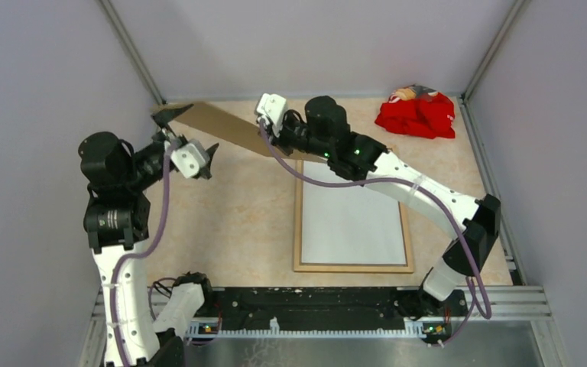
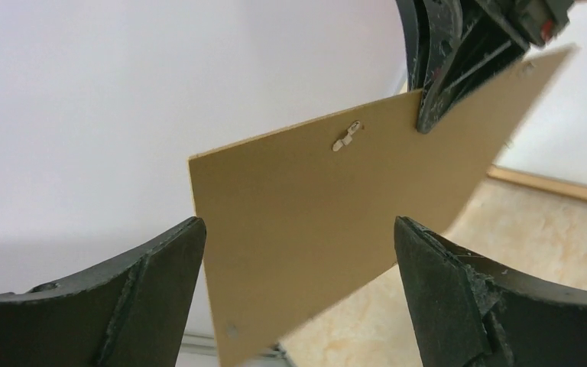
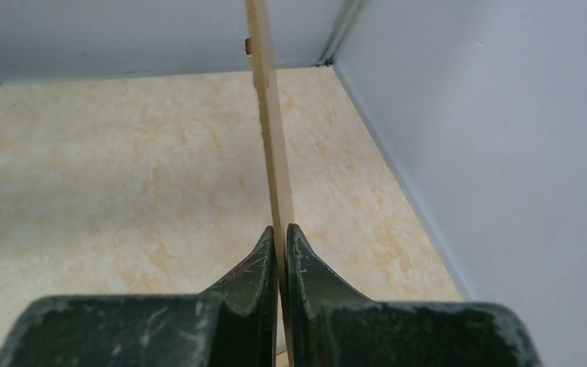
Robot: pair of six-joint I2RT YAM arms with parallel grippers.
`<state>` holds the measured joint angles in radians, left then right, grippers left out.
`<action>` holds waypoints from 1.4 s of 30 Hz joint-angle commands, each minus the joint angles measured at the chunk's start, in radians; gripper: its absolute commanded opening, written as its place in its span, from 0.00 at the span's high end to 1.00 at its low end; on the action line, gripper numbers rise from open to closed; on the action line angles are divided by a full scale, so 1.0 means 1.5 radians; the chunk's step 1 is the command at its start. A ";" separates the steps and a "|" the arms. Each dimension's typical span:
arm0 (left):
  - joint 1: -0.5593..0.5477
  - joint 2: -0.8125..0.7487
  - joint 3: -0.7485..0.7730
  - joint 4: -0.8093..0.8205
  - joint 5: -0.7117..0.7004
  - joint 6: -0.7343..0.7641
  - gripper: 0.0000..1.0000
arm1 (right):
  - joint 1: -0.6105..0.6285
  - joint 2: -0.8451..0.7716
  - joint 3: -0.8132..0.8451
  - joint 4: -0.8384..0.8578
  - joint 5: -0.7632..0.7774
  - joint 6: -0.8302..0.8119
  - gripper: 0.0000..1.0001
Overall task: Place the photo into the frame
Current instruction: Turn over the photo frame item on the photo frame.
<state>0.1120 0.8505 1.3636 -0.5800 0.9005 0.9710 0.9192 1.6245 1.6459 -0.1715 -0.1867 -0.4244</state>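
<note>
Right now the frame (image 1: 298,229) lies flat on the table (image 1: 229,222), with its paler wooden side up. The photo (image 1: 351,218) lies inside the frame with its white back up, and its edges stay within the four rails. No gripper touches the frame or the photo.

The plain brown backing board (image 1: 222,126) is in the air, above the table. It starts close to the far left corner of the frame and reaches away from the frame to the left, as the top camera sees it. It stands on edge and is tilted.

The right gripper (image 3: 281,233) is over the far left corner of the frame. Its two fingers are pressed together on the thin edge of the backing board, so the board is pinched firmly between them. In the left wrist view the same fingers bite the upper edge of the board.

The left gripper (image 2: 298,229) is well to the left of the frame, at the end of the board that is farther from the frame. Its fingers (image 2: 153,267) are spread very wide and they hold nothing. The board shows between them, but I see no contact with either finger.

A crumpled red cloth (image 1: 416,115) lies beyond the far right corner of the frame, apart from it, near the corner of the walls.
</note>
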 commanded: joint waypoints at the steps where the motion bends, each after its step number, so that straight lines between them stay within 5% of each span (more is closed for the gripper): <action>1: -0.002 0.071 0.090 0.045 -0.025 -0.199 0.01 | -0.015 0.009 0.127 0.032 0.141 0.159 1.00; 9: -0.001 0.080 0.049 0.076 -0.069 -0.258 0.01 | -0.189 0.017 0.250 -0.091 -0.001 0.541 1.00; 21: 0.000 0.119 -0.035 0.027 -0.088 -0.269 0.01 | -0.423 -0.074 0.058 -0.067 -0.210 0.926 1.00; 31: -0.061 0.170 -0.212 0.048 -0.073 -0.249 0.01 | -0.556 -0.248 -0.271 0.072 -0.220 0.958 1.00; 42: -0.152 0.253 -0.243 0.090 -0.114 -0.278 0.02 | -0.650 -0.417 -0.586 0.278 -0.204 0.989 1.00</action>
<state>-0.0982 1.1881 1.0073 -0.4973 0.7456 0.5766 -0.0307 1.0893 0.8452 0.0238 -0.4805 0.9947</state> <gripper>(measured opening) 0.987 0.018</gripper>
